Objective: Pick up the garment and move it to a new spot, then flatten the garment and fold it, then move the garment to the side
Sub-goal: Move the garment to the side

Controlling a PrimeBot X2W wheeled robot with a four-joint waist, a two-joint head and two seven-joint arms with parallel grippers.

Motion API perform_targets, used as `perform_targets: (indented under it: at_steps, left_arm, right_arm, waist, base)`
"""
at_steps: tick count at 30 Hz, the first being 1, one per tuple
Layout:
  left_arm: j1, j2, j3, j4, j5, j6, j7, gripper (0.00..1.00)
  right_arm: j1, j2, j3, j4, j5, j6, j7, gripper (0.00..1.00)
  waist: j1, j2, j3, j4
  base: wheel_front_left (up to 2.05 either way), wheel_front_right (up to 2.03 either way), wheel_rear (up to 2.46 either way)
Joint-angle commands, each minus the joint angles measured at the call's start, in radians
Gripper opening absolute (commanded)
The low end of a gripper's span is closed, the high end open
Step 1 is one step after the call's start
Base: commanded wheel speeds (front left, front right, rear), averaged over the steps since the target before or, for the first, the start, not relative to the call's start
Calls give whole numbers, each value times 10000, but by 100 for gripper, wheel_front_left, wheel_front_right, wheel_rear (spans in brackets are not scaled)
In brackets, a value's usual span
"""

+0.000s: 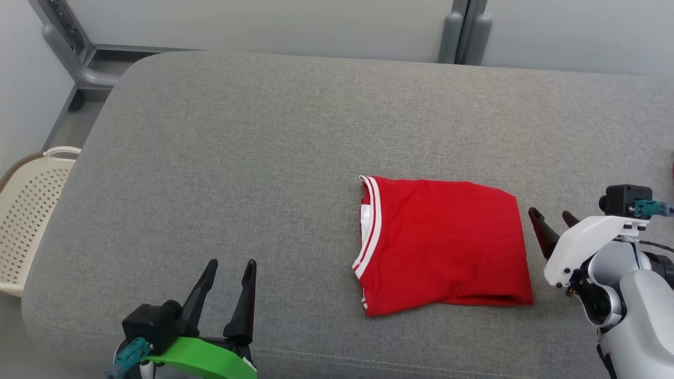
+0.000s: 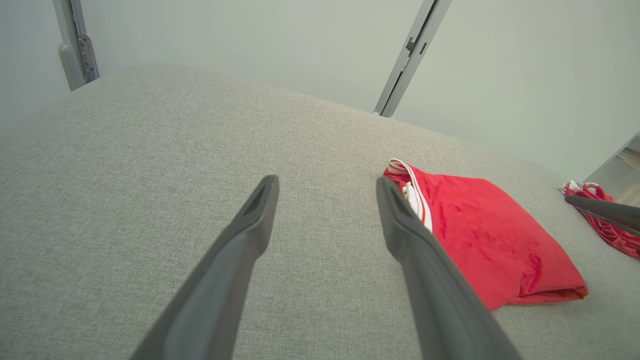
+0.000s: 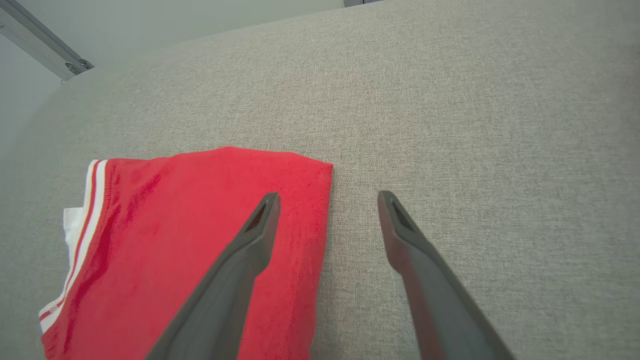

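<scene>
red garment (image 1: 445, 245), folded into a rough rectangle, lies flat on the grey upholstered surface (image 1: 253, 147), right of centre in the head view. its white-striped collar edge faces the robot's left and its folded edge faces the robot's right.

left gripper (image 1: 231, 263): low at the near left of the surface, fingers spread apart, holding nothing, well apart from the garment. in the left wrist view its fingers point across bare grey fabric, with the garment off to one side.

right gripper (image 1: 550, 213): just beside the garment's right edge, fingers apart, holding nothing. in the right wrist view one finger sits over the red cloth near that edge and the other over bare upholstery. cannot tell whether that finger touches the cloth.

second red cloth (image 2: 607, 230), bunched and with white trim, lies further to the right on the surface, seen in the left wrist view.

cream perforated basket (image 1: 26, 221) stands off the surface's left end.
</scene>
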Motion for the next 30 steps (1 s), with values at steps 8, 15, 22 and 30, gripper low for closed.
perform_targets:
  at_steps: [8, 15, 22, 30]
  left_arm:
    - [-258, -30, 17, 19, 155, 45, -33, 100]
    - [-357, -73, 35, 55, 169, 38, -48, 100]
    - [-277, -121, 28, 117, 150, 6, -86, 100]
    - [-148, -126, 25, 153, 151, 13, -121, 100]
  right_arm:
    - [-172, 92, -304, 928, 481, -2, 488, 100]
    - [-416, 109, -519, 1621, 1057, -2, 1228, 100]
    - [-571, 140, -538, 2218, 1603, -2, 2185, 50]
    - [-555, -34, 26, 1953, 1786, 0, 1989, 0]
  waist:
    - [0, -1, 516, 637]
    - [0, -1, 597, 974]
    - [0, -1, 577, 1235]
    - [0, -1, 474, 1179]
  base:
    - [0, 0, 0]
    - [0, 0, 0]
    - [0, 0, 0]
    - [0, 0, 0]
